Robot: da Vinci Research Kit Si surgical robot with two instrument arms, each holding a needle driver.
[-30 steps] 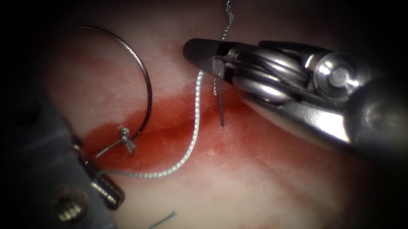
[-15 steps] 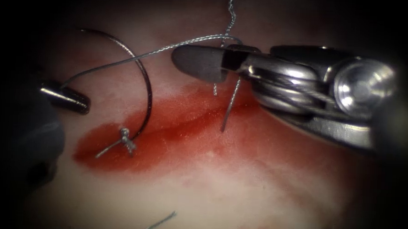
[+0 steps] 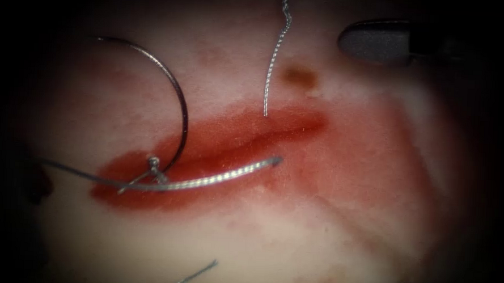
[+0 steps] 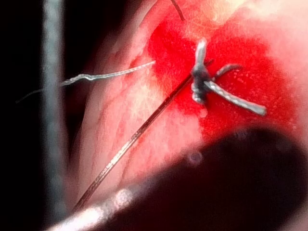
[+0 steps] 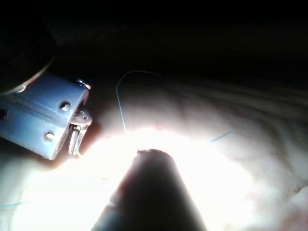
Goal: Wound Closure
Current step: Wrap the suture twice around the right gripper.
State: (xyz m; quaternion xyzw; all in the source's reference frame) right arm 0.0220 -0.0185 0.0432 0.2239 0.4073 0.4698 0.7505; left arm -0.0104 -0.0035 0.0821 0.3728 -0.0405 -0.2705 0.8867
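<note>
The curved needle lies free on the tissue above the cut's left end, held by neither tool; its lower end meets a tied knot. A long thread lies across the cut and runs left into the dark where my left tool stands, shut on it. The thread's other end rests at the cut's right side. My right tool hovers at the upper right, holding nothing. The left wrist view has the knot and needle up close. The left tool appears in the right wrist view.
A second thread end hangs down from the top and stops just above the cut. A short cut piece of thread lies near the bottom. Red fluid spreads around the cut. A brown spot marks the tissue.
The right tool let go of the thread and drew back up and to the right. The left tool pulled the thread leftwards, out to the edge; the thread now lies along the cut.
</note>
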